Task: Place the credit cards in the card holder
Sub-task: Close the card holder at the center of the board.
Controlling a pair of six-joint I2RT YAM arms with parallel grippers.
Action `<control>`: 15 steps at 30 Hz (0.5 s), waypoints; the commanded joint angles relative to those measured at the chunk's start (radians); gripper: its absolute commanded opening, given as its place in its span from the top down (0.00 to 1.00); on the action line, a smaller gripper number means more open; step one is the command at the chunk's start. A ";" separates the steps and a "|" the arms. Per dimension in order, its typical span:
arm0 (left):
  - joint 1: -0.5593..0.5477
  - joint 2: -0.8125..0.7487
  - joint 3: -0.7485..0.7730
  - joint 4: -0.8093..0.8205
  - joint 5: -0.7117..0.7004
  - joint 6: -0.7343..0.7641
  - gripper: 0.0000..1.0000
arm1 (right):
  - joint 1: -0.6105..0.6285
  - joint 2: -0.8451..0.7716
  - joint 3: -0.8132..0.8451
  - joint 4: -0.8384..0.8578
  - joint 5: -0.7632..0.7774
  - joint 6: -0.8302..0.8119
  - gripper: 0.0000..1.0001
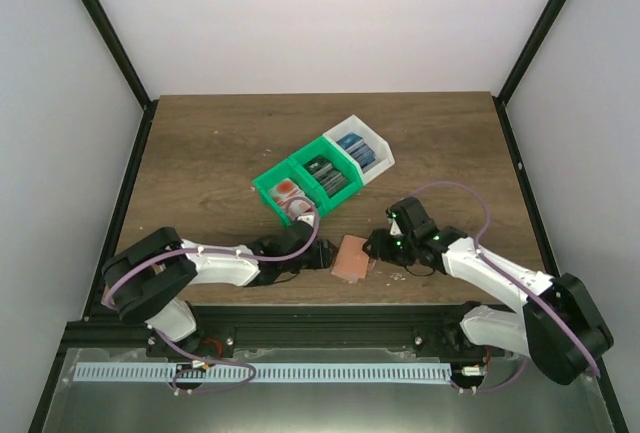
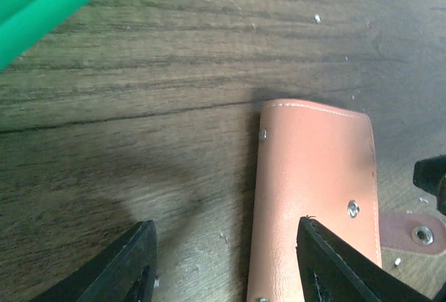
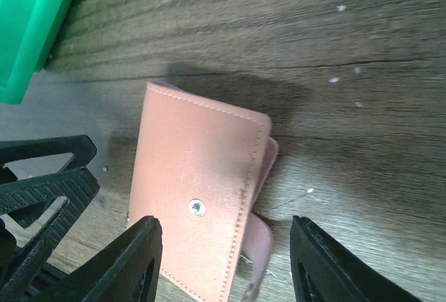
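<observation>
The salmon card holder (image 1: 352,258) is lying folded on the wooden counter (image 1: 220,153), near its 6 o'clock edge, with its snap tab (image 2: 417,232) sticking out to one side. The left pincer (image 1: 318,256) is hovering at the holder's 9 o'clock, jaws apart and gripping nothing. The right pincer (image 1: 383,246) is hovering at the holder's 3 o'clock, jaws also apart, straddling one end of the holder without clamping it. The credit cards (image 1: 330,175) are standing in the green bins (image 1: 262,185) and the white bin (image 1: 385,158) at the holder's 12 o'clock.
</observation>
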 commanded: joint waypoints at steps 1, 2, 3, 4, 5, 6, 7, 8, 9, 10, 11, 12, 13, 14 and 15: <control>0.016 -0.025 0.011 -0.041 0.119 0.067 0.42 | 0.059 0.040 0.071 -0.037 0.015 -0.010 0.48; 0.016 -0.022 0.017 -0.052 0.137 0.073 0.42 | 0.070 0.043 0.074 -0.057 0.029 0.005 0.49; 0.016 -0.019 0.020 -0.063 0.149 0.078 0.42 | 0.081 0.043 0.073 -0.076 0.045 0.020 0.49; 0.016 -0.016 0.022 -0.072 0.156 0.079 0.42 | 0.088 0.041 0.071 -0.103 0.060 0.036 0.51; 0.016 -0.013 0.020 -0.074 0.159 0.080 0.42 | 0.093 0.038 0.066 -0.119 0.070 0.050 0.53; 0.016 -0.011 0.019 -0.073 0.159 0.083 0.42 | 0.095 0.034 0.061 -0.129 0.075 0.062 0.56; 0.016 -0.008 0.020 -0.071 0.163 0.087 0.42 | 0.097 0.029 0.057 -0.138 0.073 0.072 0.57; 0.016 -0.004 0.021 -0.069 0.170 0.091 0.42 | 0.099 0.025 0.052 -0.144 0.071 0.080 0.58; 0.016 0.001 0.027 -0.069 0.177 0.096 0.42 | 0.100 0.022 0.049 -0.149 0.071 0.090 0.59; 0.017 0.008 0.032 -0.069 0.184 0.099 0.42 | 0.101 0.022 0.048 -0.151 0.068 0.093 0.59; 0.017 0.015 0.037 -0.070 0.189 0.102 0.42 | 0.102 0.021 0.047 -0.152 0.064 0.093 0.60; 0.018 0.020 0.043 -0.073 0.193 0.105 0.42 | 0.102 0.023 0.048 -0.154 0.058 0.092 0.60; 0.018 0.024 0.047 -0.076 0.196 0.107 0.42 | 0.102 0.025 0.047 -0.156 0.054 0.092 0.60; 0.019 0.027 0.050 -0.078 0.197 0.110 0.42 | 0.102 0.027 0.045 -0.157 0.049 0.091 0.60; 0.021 0.029 0.052 -0.079 0.199 0.112 0.42 | 0.102 0.028 0.041 -0.157 0.047 0.089 0.60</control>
